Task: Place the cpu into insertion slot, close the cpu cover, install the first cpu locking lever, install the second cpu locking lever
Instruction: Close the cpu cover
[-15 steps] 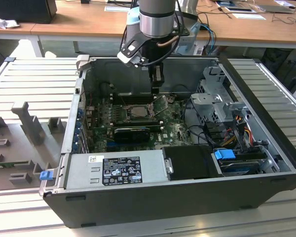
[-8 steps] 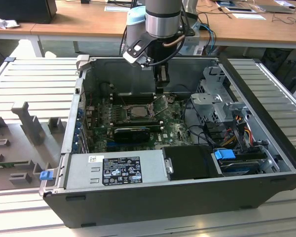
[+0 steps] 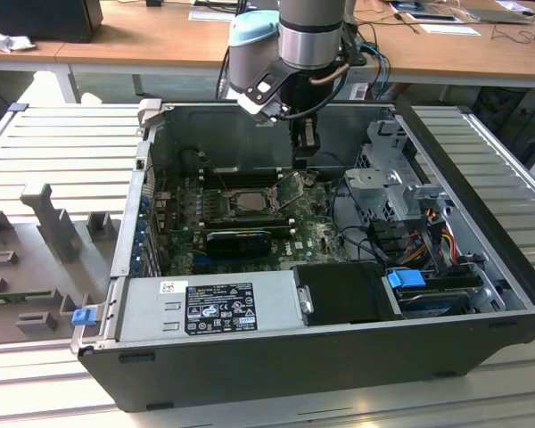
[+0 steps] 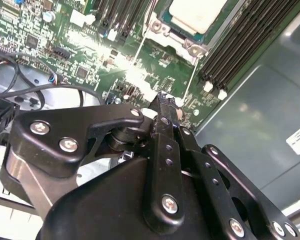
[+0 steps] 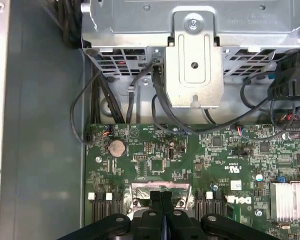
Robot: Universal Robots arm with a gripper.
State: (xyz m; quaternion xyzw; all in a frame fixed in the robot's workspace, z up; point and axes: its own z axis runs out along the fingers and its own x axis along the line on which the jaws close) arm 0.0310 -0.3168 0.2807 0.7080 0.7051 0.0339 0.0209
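Hovering gripper (image 3: 305,162): fingers pressed together, empty — upper centre of frame.
cpu (image 3: 250,200): seated in socket, mid-frame.
Relation: cpu near gripper — toward the exterior view's left, lower in frame.

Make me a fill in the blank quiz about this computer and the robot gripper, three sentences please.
1. The gripper hangs inside the open computer ___.
2. In both wrist views its fingers are ___, with nothing held between them.
3. The cpu is seated on the green ___.

Missing words: case; shut; motherboard.
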